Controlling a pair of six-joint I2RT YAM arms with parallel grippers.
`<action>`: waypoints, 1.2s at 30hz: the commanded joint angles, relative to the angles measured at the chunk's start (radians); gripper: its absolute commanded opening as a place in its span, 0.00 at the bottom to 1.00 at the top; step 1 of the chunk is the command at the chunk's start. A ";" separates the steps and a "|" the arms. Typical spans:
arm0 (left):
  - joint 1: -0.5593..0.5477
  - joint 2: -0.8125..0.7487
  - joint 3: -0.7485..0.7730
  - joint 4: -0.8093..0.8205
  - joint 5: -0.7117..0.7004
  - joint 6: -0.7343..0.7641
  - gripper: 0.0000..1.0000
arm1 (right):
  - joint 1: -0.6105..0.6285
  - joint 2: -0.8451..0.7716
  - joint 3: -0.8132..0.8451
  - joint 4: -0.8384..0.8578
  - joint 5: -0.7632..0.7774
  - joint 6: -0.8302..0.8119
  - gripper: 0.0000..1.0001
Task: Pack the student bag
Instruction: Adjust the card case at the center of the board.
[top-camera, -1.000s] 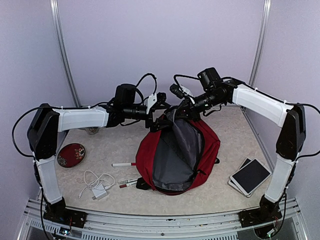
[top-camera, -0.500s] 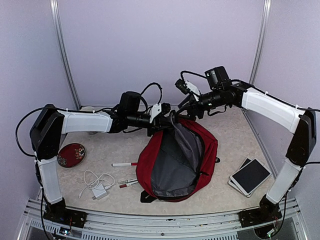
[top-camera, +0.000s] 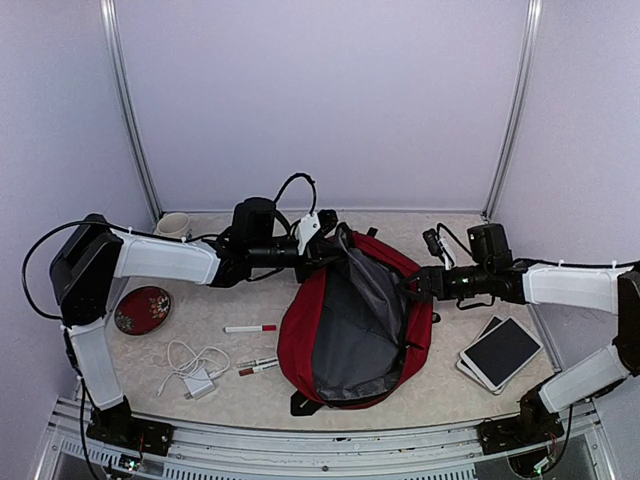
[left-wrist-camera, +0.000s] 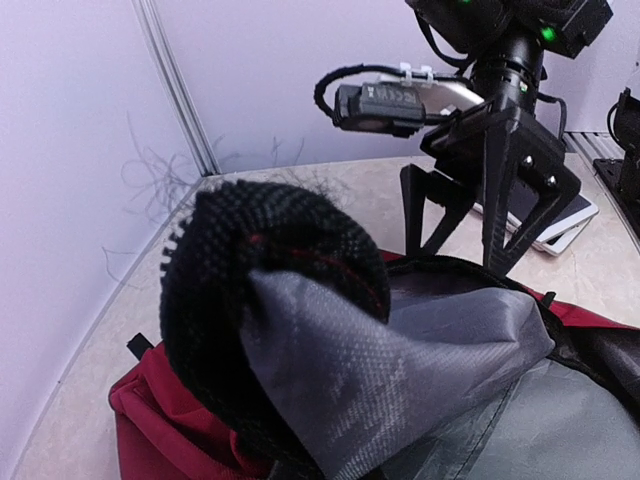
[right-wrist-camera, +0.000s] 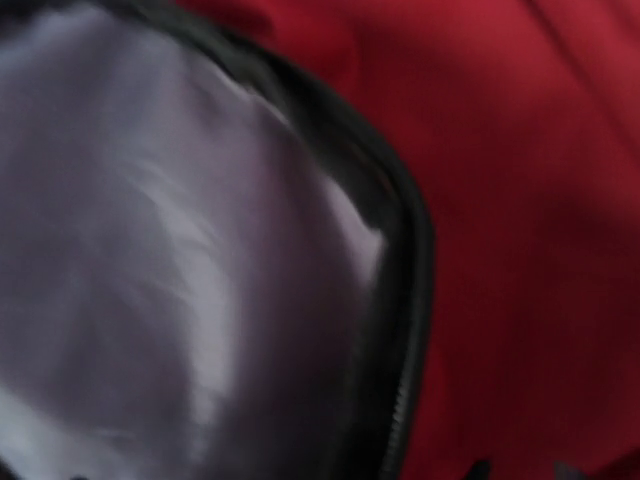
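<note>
The student bag (top-camera: 300, 335) lies open in the middle of the worktop with its grey lining showing. Its top end points toward the far edge, where the left fingers (top-camera: 326, 232) are clamped tight on the black webbing of the rim and hold it raised. The right fingers (left-wrist-camera: 497, 200) are spread wide and hold nothing, just beside the bag's right-hand rim. To do this step well, I judge the left should hold the rim high and taut while the right fetches the tablet (top-camera: 503, 352) near the right edge, grips it by a thin side and slides it in flat along the lining, clear of the zipper.
</note>
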 joint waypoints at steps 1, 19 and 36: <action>-0.003 -0.061 -0.028 0.081 -0.021 -0.032 0.00 | 0.016 0.065 -0.026 0.193 -0.008 0.068 0.90; 0.035 -0.204 -0.269 0.229 -0.157 -0.219 0.00 | -0.026 0.321 0.511 0.034 0.016 -0.056 0.00; 0.111 -0.081 -0.245 0.118 -0.106 -0.385 0.40 | -0.024 0.428 0.491 0.049 0.118 0.023 0.19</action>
